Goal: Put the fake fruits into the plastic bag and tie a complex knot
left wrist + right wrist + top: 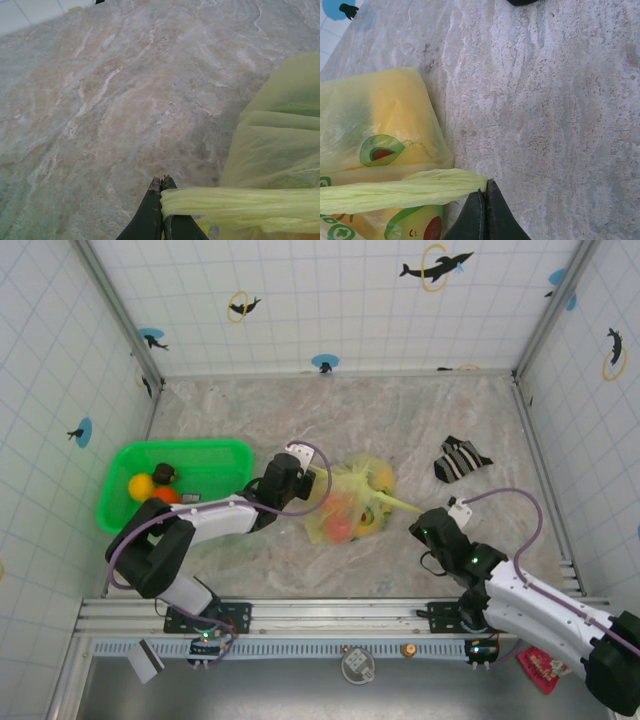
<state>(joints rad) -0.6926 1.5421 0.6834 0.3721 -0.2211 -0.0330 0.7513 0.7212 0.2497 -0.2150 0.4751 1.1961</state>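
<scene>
2 twisted handles (pixel 240 202) stretch from the plastic bag (pixel 350 502): left gripper (pixel 161 184) clamped on one, right gripper (pixel 485 189) on the other.

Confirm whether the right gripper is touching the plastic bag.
Touching. The right wrist view shows the right gripper shut on the end of the twisted handle of the plastic bag, with no gap between them.

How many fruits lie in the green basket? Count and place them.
3 in the bright green mesh basket: round yellow plastic fruit leftmost, dark brown one behind it, orange-red one nearest the arms; the left arm may hide more.
</scene>
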